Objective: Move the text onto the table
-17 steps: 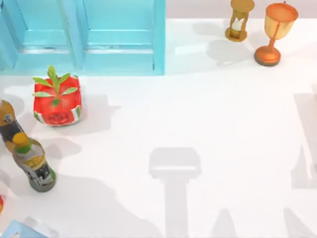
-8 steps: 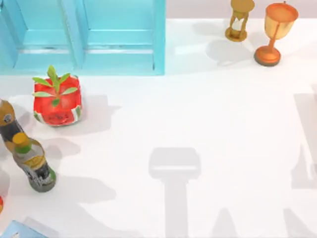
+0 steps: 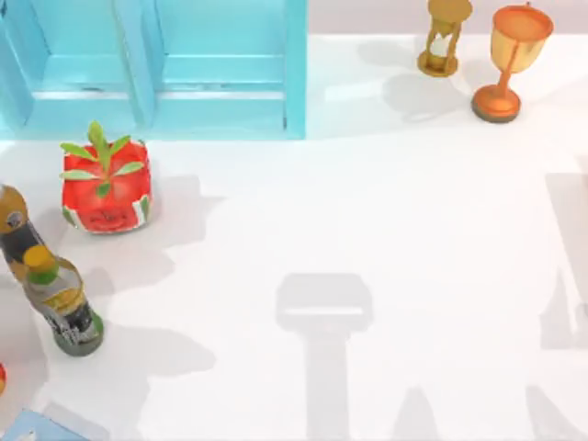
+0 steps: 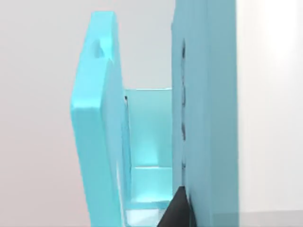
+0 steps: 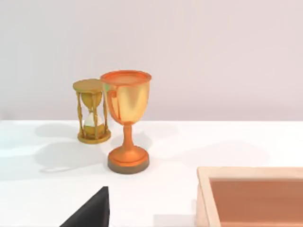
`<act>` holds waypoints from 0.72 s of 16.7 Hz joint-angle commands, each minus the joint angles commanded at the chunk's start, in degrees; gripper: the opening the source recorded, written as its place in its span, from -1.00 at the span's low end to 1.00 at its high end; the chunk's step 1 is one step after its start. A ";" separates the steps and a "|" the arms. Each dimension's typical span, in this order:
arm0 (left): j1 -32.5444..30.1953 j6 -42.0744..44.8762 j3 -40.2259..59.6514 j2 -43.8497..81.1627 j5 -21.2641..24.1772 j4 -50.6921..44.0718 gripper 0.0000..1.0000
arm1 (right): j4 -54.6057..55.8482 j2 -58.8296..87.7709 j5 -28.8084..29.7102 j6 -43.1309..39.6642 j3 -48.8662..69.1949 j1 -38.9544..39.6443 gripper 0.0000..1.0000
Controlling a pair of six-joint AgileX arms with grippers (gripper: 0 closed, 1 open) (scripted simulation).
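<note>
We see the white counter (image 3: 413,230) filling most of the top view. The light-blue cabinet (image 3: 156,64) stands along its far edge at left, w/ two open compartments. In the left wrist view the cabinet (image 4: 203,94) runs edge-on, close up.

Book (image 3: 28,427): a light-blue corner at the top view's lower-left edge, just below the bottles. It isn't held.

A tan wooden box (image 5: 251,194) is near the right wrist cam, open side up.

The tomato pot (image 3: 106,184) sits in front of the cabinet's left compartment, apart from it, leaves on top.

Two bottles at the left edge: a dark one (image 3: 14,230) and a yellow-capped one (image 3: 64,308), close together, both upright.

The orange goblet (image 3: 510,55) stands upright at far right, w/ the gold hourglass (image 3: 444,37) just beside it on its left, not touching.

Left end effector (image 4: 177,210): a dark part near the cabinet wall; released or clenched, can't tell. Right end effector (image 5: 92,213): a dark tip above the counter, goblet well ahead; state likewise can't tell.
</note>
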 joint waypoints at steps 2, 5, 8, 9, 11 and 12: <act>2.00 1.01 -2.29 -5.97 1.67 -4.41 -1.00 | 0.00 0.00 0.00 0.00 0.00 0.00 1.00; 3.75 1.93 -4.14 -10.36 3.13 -8.14 -1.00 | 0.00 0.00 0.00 0.00 0.00 0.00 1.00; 3.84 1.98 -4.24 -10.59 3.21 -8.34 -1.00 | 0.00 0.00 0.00 0.00 0.00 0.00 1.00; 3.56 2.01 -4.24 -10.24 3.08 -8.25 -1.00 | 0.00 0.00 0.00 0.00 0.00 0.00 1.00; 3.06 1.45 -3.97 -10.20 2.56 -8.03 -1.00 | 0.00 0.00 0.00 0.00 0.00 0.00 1.00; 2.02 0.29 -3.45 -10.11 1.50 -7.58 -1.00 | 0.00 0.00 0.00 0.00 0.00 0.00 1.00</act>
